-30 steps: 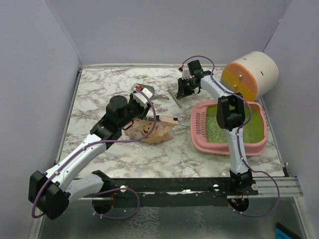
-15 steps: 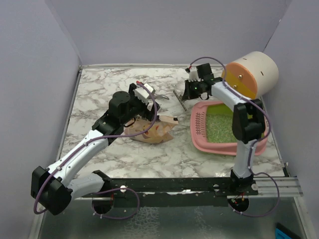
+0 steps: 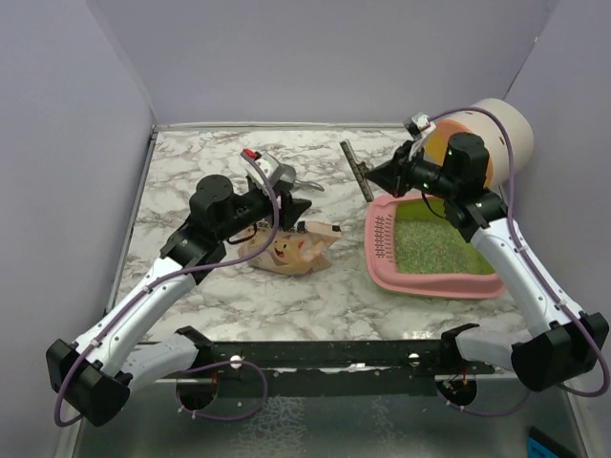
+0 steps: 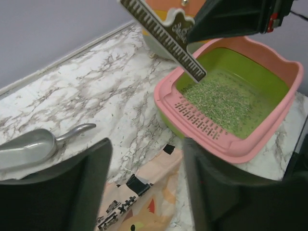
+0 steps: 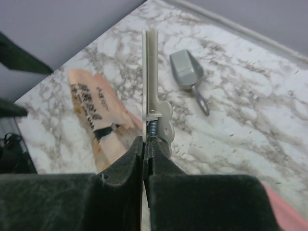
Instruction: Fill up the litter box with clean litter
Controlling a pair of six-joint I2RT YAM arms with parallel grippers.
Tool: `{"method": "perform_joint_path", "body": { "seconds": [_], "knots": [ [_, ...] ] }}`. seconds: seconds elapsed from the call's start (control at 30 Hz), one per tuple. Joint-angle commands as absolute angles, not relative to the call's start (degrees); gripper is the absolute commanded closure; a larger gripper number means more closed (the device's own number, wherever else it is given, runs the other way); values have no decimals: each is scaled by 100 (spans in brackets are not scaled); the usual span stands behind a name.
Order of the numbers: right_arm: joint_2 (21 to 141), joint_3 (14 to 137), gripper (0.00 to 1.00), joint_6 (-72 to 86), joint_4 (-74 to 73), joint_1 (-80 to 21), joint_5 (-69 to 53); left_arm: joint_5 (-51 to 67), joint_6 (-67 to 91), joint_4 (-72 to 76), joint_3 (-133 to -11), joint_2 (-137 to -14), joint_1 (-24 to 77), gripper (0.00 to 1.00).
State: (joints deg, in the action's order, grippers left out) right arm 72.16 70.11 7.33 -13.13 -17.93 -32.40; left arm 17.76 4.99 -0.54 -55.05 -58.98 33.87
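Observation:
The pink litter box stands at the right, lime-green inside, with pale-green litter covering its floor; it also shows in the left wrist view with litter. My right gripper is shut on the middle of a long cream bag clip, held in the air at the box's far left corner; the clip shows edge-on in my closed fingers. My left gripper is open and empty well above the tan cat-printed bag, which lies flat.
A grey metal scoop lies on the marble behind the bag; its handle shows past my left wrist. A cream, orange and yellow cylinder sits on its side behind the litter box. Purple walls close in the left, back and right.
My right arm has swung out to the right and lifted the clip up off the table. My left gripper has moved up a little.

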Motion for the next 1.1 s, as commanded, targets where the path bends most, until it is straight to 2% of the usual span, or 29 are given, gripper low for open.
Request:
{"method": "perform_joint_path", "body": {
  "seconds": [0.0,0.03,0.07,0.13,0.2,0.33,0.47,0.63,0.9,1.07],
  "knots": [
    [6569,6144,99,842,-1499,-1810,-4597,2317,1029,12,-5508,-5327,3384,49],
    [6407,5922,99,896,-1424,-1809,-5053,2322,1055,-46,-5463,-5178,3384,51],
    [6264,5709,99,1000,-1325,-1810,-5450,2341,1055,-139,-5423,-5048,3384,48],
    [6021,5413,99,1098,-1242,-1811,-6234,2389,923,-640,-5465,-4858,3386,30],
    [5822,5206,99,1153,-1312,-1818,-6580,2403,792,-1204,-5602,-4725,3384,21],
    [5529,5014,99,998,-1495,-1885,-6750,2769,690,-1966,-5711,-4554,3384,14],
    [5604,5041,99,826,-1638,-2220,-7013,3272,680,-2266,-5740,-4663,3384,14],
    [5832,5207,99,483,-2108,-2759,-6805,3703,705,-2268,-5742,-4804,3384,19],
    [5922,5062,99,727,-1771,-3217,-6438,4589,786,-1815,-5454,-4554,3384,22],
    [6002,5098,99,774,-1673,-3335,-6346,5039,915,-1812,-5406,-4779,3384,31]
  ]
}}
